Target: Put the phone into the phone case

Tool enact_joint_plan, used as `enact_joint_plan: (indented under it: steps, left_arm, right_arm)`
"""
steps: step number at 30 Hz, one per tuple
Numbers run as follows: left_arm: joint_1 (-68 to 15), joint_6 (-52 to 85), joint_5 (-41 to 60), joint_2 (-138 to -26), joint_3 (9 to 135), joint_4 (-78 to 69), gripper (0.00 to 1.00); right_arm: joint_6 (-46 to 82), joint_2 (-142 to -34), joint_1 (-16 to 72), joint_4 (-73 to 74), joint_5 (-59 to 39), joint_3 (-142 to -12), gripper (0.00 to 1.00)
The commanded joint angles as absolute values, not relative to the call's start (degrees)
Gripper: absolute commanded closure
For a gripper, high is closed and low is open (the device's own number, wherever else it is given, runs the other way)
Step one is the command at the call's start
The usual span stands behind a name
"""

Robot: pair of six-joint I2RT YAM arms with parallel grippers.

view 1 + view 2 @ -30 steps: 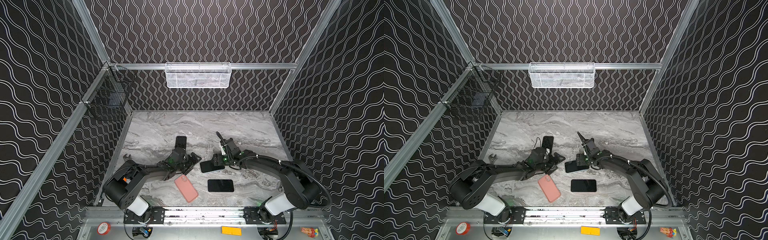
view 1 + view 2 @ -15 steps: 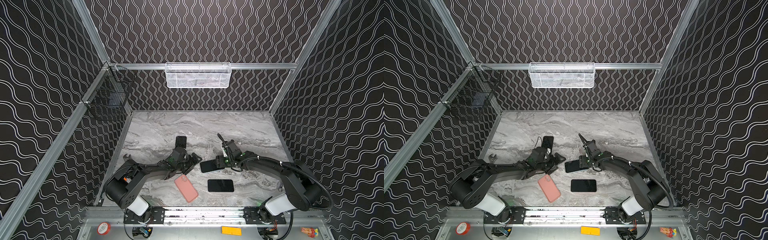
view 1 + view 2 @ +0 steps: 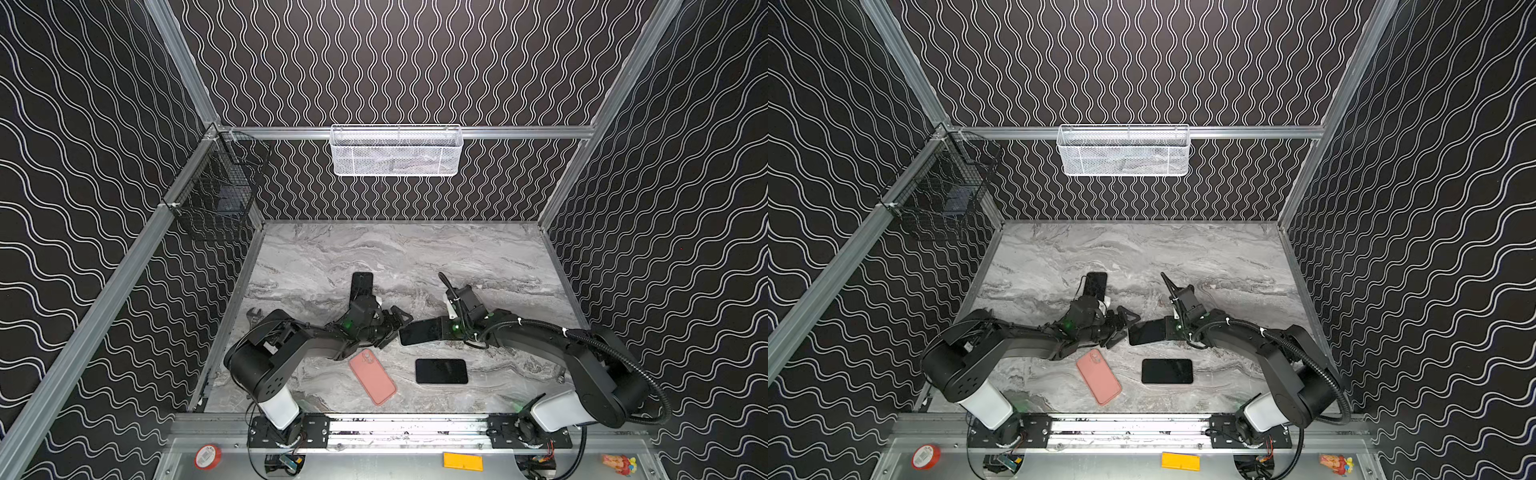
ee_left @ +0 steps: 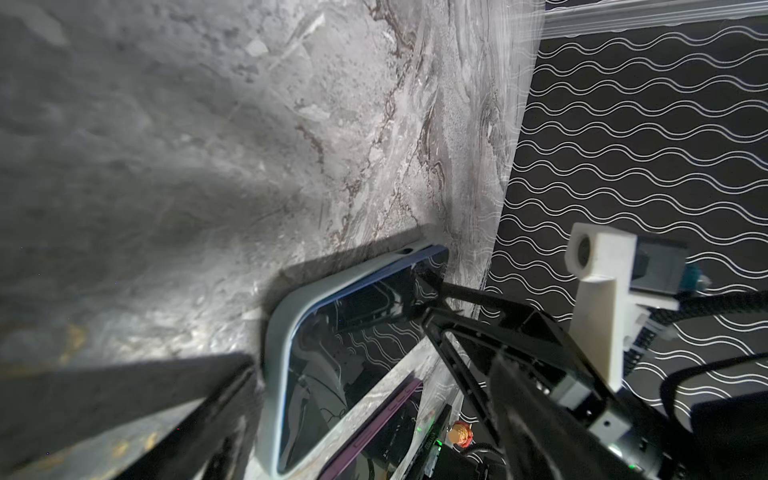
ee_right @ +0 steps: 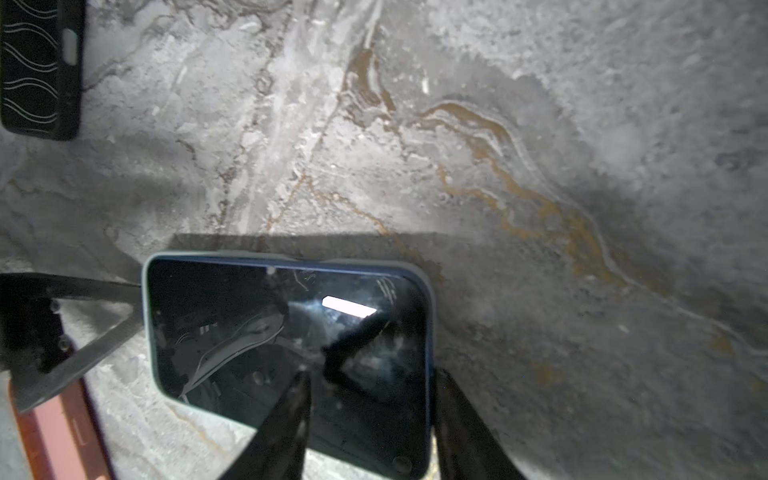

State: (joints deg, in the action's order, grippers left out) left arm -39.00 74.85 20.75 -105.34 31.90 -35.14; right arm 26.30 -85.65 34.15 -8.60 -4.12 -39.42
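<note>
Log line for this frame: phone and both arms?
phone: in pale case, seating unclear | left gripper: jaws open, beside one end | right gripper: jaws astride other end, grip unclear

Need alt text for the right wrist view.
A black-screened phone in a pale grey case lies flat on the grey marble tabletop, one edge straddled by the right gripper. A black finger of the left gripper reaches the opposite end; a pink phone case pokes in beside it.

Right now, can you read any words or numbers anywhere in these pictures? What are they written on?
No text can be read anywhere.
red tape roll: it has a white label, too small to read.
yellow tag: no marking can be made out.
black phone lying on the table: screen dark, nothing shown.
</note>
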Motion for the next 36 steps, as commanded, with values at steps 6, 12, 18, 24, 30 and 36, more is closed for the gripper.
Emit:
enact_joint_plan:
  steps: [6, 12, 18, 24, 30, 36]
  left_arm:
    - [-39.42, 76.13, 20.60, -107.00, 31.63, -33.05, 0.10]
    - [-39.51, 76.29, 20.57, -107.01, 31.64, -33.18, 0.10]
    - [-39.63, 76.29, 20.32, -106.26, 31.29, -33.06, 0.10]
    - [-39.54, 75.63, 19.37, -104.74, 30.02, -30.91, 0.10]
    - [-39.39, 73.68, 17.51, -103.15, 29.51, -25.10, 0.09]
    - [-39.39, 69.03, 15.28, -100.19, 31.82, -17.25, 0.07]
  right_arm:
    - [28.46, -85.63, 34.71, -4.22, -8.68, -38.23, 0.64]
    - [28.50, -85.41, 35.05, -4.29, -8.70, -38.06, 0.70]
    - [28.89, -86.92, 35.10, -3.94, -8.46, -37.71, 0.68]
    - [28.35, -84.85, 34.99, -5.64, -5.80, -37.92, 0.45]
    - [26.62, -82.00, 32.82, -8.15, -4.54, -38.67, 0.36]
    - [25.02, -80.66, 28.87, -6.83, -9.59, -36.94, 0.31]
